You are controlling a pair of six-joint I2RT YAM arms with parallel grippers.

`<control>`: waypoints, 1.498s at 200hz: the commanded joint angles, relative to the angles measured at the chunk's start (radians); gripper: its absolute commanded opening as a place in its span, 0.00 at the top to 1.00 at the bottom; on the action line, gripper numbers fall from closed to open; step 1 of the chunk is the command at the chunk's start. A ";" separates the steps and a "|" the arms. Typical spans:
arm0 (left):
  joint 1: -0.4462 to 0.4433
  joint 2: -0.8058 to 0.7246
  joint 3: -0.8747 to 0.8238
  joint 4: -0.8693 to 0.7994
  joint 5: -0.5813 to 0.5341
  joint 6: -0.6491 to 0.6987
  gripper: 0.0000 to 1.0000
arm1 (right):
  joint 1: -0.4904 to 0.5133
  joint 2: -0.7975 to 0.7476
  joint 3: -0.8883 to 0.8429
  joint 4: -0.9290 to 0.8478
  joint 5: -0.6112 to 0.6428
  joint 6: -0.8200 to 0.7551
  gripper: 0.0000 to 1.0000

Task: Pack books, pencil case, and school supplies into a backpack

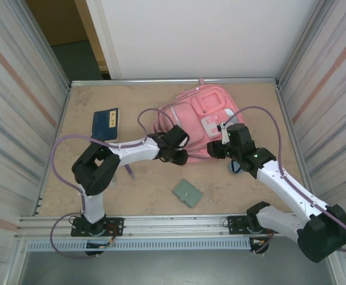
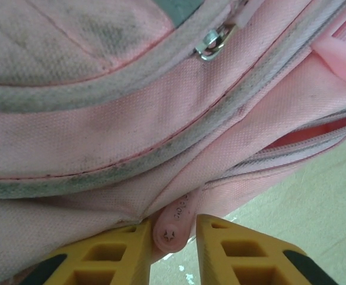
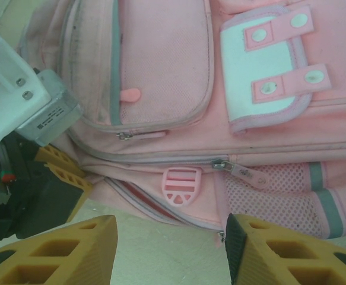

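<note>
No word reads whole anywhere.
- Upper left of the top view: the dark blue book (image 1: 105,123) has pale print on its cover, too small to read.
- Bottom centre of the left wrist view: the pink zip tab (image 2: 174,228) carries an embossed five-point star. Above the star is a short row of small raised characters, not legible.
- Left of the right wrist view: the grey block (image 3: 53,114) has fine dark print on its face, too blurred to read.

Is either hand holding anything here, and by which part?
The left hand straddles the pink zipper pull tab of the backpack; whether it is firmly pinched cannot be told. The right hand is open, holding nothing.
</note>
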 commanded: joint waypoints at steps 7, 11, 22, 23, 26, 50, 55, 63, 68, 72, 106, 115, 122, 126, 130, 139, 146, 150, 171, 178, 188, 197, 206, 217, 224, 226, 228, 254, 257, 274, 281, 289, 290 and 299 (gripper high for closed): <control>-0.009 0.014 0.040 -0.021 -0.036 0.028 0.84 | -0.004 0.007 -0.008 0.021 0.004 0.018 0.49; -0.009 0.009 0.045 -0.028 -0.034 0.029 0.86 | -0.005 0.011 -0.007 0.020 0.001 0.022 0.49; -0.011 -0.014 0.056 -0.041 -0.025 0.040 0.91 | -0.004 0.021 -0.007 0.020 -0.005 0.033 0.49; -0.010 -0.017 0.056 -0.041 -0.025 0.041 0.91 | -0.005 0.022 -0.007 0.020 -0.004 0.035 0.49; -0.010 -0.024 0.057 -0.042 -0.023 0.044 0.92 | -0.005 0.024 -0.008 0.021 -0.007 0.038 0.49; -0.010 -0.090 0.066 -0.046 -0.008 0.066 1.00 | -0.005 0.032 -0.007 0.017 -0.017 0.075 0.47; -0.011 -0.103 0.070 -0.050 -0.004 0.069 1.00 | -0.005 0.032 -0.004 0.014 -0.025 0.081 0.46; -0.010 -0.121 0.077 -0.058 0.002 0.072 1.00 | -0.003 0.033 0.002 0.012 -0.037 0.087 0.46; -0.009 -0.131 0.082 -0.062 0.008 0.074 1.00 | -0.003 0.034 0.005 0.010 -0.039 0.087 0.46; -0.009 -0.138 0.086 -0.065 0.012 0.078 1.00 | -0.003 0.035 0.007 0.009 -0.040 0.086 0.46; 0.002 -0.181 0.118 -0.080 0.063 0.086 1.00 | -0.006 0.068 0.115 -0.117 -0.046 0.063 0.45; 0.012 -0.190 0.127 -0.090 0.088 0.079 1.00 | -0.006 0.085 0.181 -0.189 -0.052 0.064 0.45; 0.018 -0.197 0.130 -0.092 0.105 0.075 1.00 | -0.008 0.101 0.229 -0.242 -0.062 0.063 0.45; 0.021 -0.201 0.127 -0.093 0.112 0.074 1.00 | -0.008 0.109 0.255 -0.269 -0.066 0.061 0.45; 0.023 -0.204 0.123 -0.091 0.116 0.074 1.00 | -0.007 0.115 0.277 -0.289 -0.068 0.061 0.45; 0.025 -0.211 0.111 -0.091 0.119 0.073 1.00 | -0.008 0.122 0.307 -0.320 -0.078 0.061 0.45; 0.026 -0.211 0.101 -0.088 0.120 0.073 1.00 | -0.008 0.118 0.314 -0.325 -0.087 0.061 0.45; 0.026 -0.211 0.092 -0.086 0.123 0.069 1.00 | -0.007 0.112 0.313 -0.323 -0.092 0.061 0.45; 0.024 -0.192 0.039 -0.044 0.183 0.022 1.00 | -0.008 0.075 0.271 -0.287 -0.099 0.070 0.45; 0.020 -0.181 0.017 -0.024 0.197 0.007 1.00 | -0.008 0.060 0.247 -0.267 -0.099 0.073 0.44; 0.012 -0.162 -0.011 0.005 0.200 -0.002 1.00 | -0.008 0.047 0.210 -0.238 -0.104 0.085 0.42; 0.008 -0.145 -0.030 0.019 0.198 -0.013 1.00 | -0.007 0.044 0.189 -0.225 -0.132 0.090 0.41; 0.009 -0.135 -0.041 0.024 0.207 -0.028 1.00 | -0.007 0.049 0.177 -0.221 -0.177 0.090 0.41; 0.008 -0.139 -0.053 0.034 0.203 -0.031 1.00 | -0.007 0.067 0.165 -0.221 -0.215 0.092 0.42; 0.009 -0.148 -0.060 0.039 0.192 -0.031 1.00 | -0.008 0.080 0.156 -0.220 -0.229 0.090 0.42; 0.009 -0.152 -0.062 0.040 0.189 -0.030 1.00 | -0.008 0.085 0.153 -0.220 -0.233 0.089 0.42; 0.009 -0.155 -0.063 0.040 0.185 -0.029 1.00 | -0.008 0.090 0.152 -0.220 -0.236 0.088 0.42; 0.028 -0.194 -0.045 0.004 0.184 -0.013 1.00 | -0.007 0.203 0.186 -0.249 -0.364 0.103 0.42; 0.030 -0.198 -0.041 -0.003 0.186 -0.012 1.00 | -0.002 0.220 0.194 -0.248 -0.372 0.105 0.42; 0.036 -0.209 -0.034 -0.018 0.195 0.016 1.00 | 0.018 0.256 0.213 -0.238 -0.321 0.102 0.41; 0.035 -0.207 -0.033 -0.020 0.193 0.019 0.91 | 0.012 0.260 0.219 -0.240 -0.286 0.102 0.41; 0.036 -0.200 -0.031 -0.021 0.197 0.008 0.82 | -0.001 0.260 0.220 -0.237 -0.260 0.102 0.41; 0.035 -0.198 -0.031 -0.020 0.197 0.006 0.81 | -0.003 0.260 0.221 -0.238 -0.256 0.103 0.41; 0.029 -0.187 -0.026 -0.016 0.200 -0.026 0.74 | -0.026 0.258 0.221 -0.231 -0.236 0.111 0.41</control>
